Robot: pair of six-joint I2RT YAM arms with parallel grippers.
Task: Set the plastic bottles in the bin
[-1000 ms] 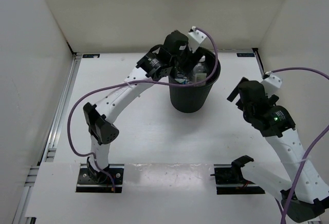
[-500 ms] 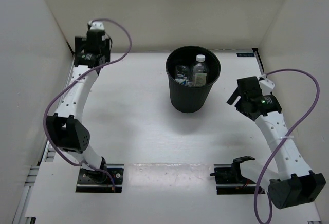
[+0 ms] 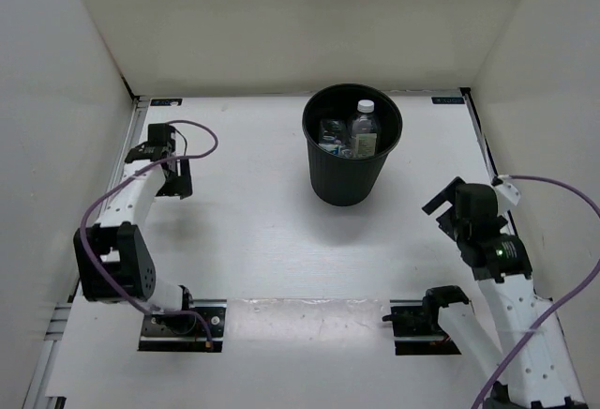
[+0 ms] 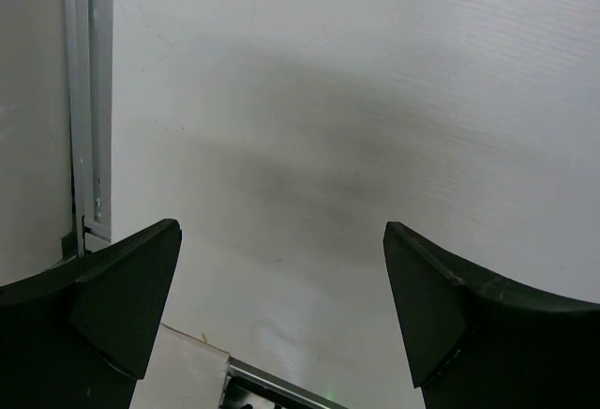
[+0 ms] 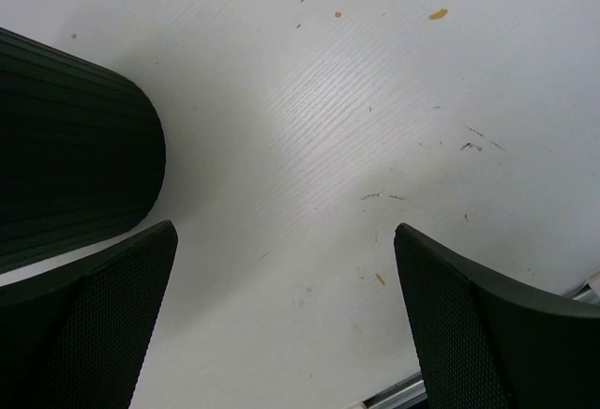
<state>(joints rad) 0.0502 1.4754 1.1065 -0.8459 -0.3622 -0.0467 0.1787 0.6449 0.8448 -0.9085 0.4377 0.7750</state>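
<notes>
The black bin [image 3: 347,182] stands upright at the table's far middle. Several plastic bottles [image 3: 364,128] lie inside it, one clear with a white cap on top. My left gripper [image 3: 176,182] hangs low over the table's left side, far from the bin, open with nothing between its fingers [image 4: 122,296]. My right gripper [image 3: 442,214] sits to the bin's lower right, also open and empty. In the right wrist view the bin's ribbed wall [image 5: 66,174] shows at the left, apart from the gripper [image 5: 281,306].
An aluminium rail [image 4: 82,99] runs along the table's left edge beside the left gripper [image 4: 281,306]. White walls close the table in at the back and sides. The arm bases [image 3: 183,320] sit at the near edge.
The left arm swung from over the bin to the far left corner, then pulled back toward its base. The right arm drew back toward the near edge. Both grippers stayed open.
</notes>
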